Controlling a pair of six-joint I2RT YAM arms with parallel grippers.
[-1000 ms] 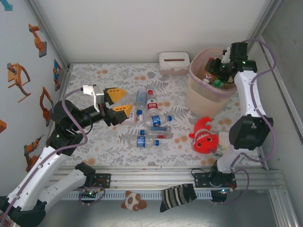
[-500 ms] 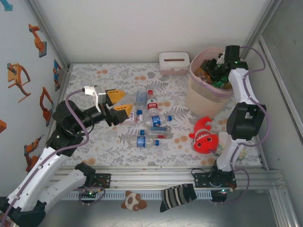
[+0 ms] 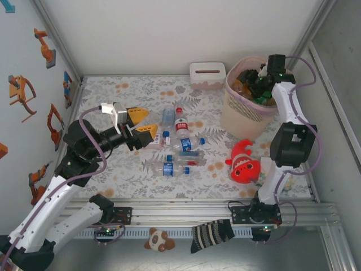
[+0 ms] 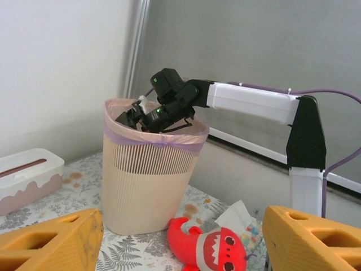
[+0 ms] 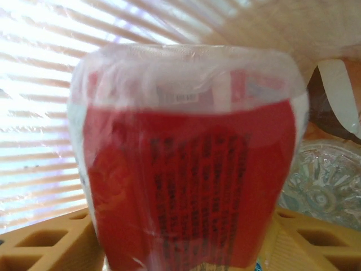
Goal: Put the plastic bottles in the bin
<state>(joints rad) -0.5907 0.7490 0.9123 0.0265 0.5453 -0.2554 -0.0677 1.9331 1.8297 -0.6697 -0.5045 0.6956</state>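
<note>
Right claw (image 3: 254, 84) inside bin (image 3: 237, 119), left claw (image 3: 151, 122) hovering agape

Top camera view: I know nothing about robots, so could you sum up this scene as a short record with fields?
Bin: tall pink-beige lattice plastic wastebasket, far right, bottles inside
Right gripper: down in the bin, clear red-labelled plastic bottle between its fingers; grip unclear
On floral table: several clear plastic bottles with blue labels
Left gripper: open, empty, beside those bottles
Other: red clownfish plush toy

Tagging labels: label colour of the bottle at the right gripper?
Red label; right wrist view shows it best.
</note>
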